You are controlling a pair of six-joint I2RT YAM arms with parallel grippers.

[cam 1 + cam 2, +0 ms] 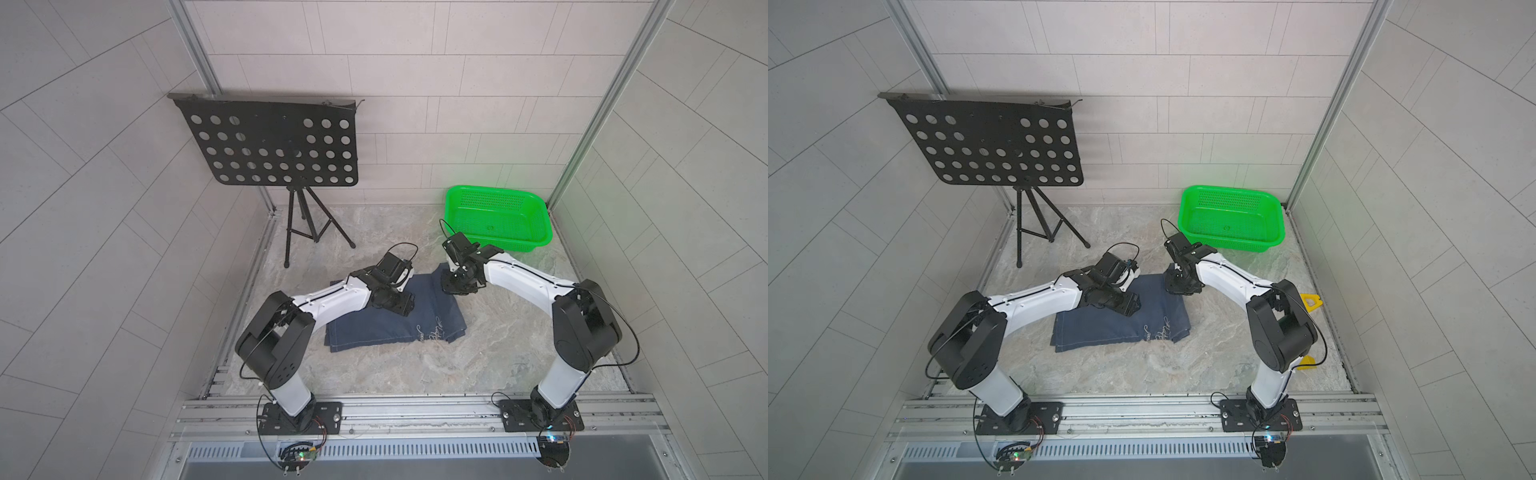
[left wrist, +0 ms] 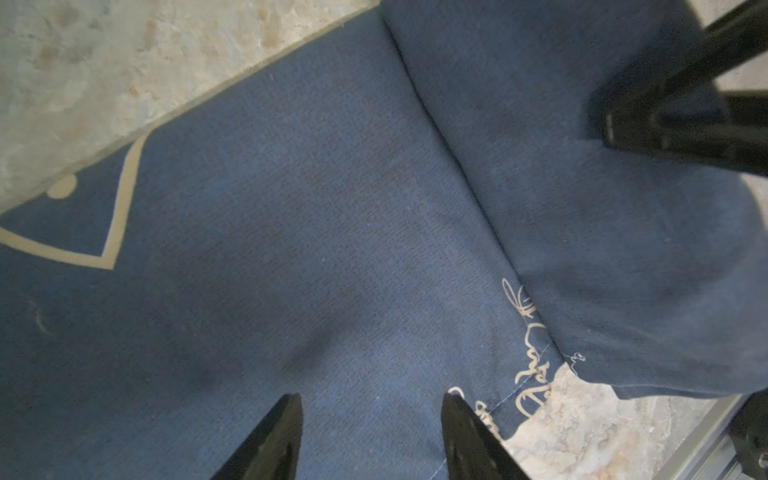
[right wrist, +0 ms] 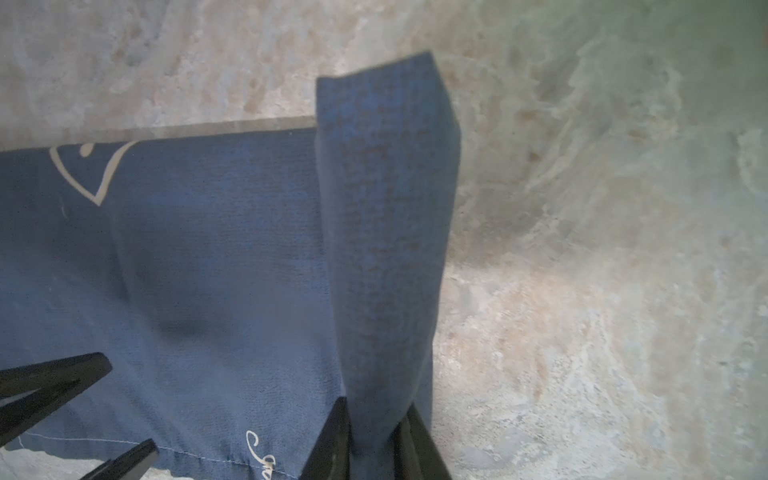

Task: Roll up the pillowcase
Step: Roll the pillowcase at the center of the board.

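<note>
Right wrist view: right jaws pinch upright pillowcase (image 3: 386,232) fold; left jaws apart, angled down.

We find pale cursive script (image 2: 528,353) printed on the pillowcase (image 2: 332,249), running along its stitched seam (image 2: 500,402), but we cannot read any word of it.

Far left on marbled tabletop (image 1: 415,365): black perforated music stand (image 1: 270,141) on tripod. Far right: green slotted basket (image 1: 492,202), upright. Near right edge: two yellow pieces (image 1: 1309,300), partly hidden.
</note>
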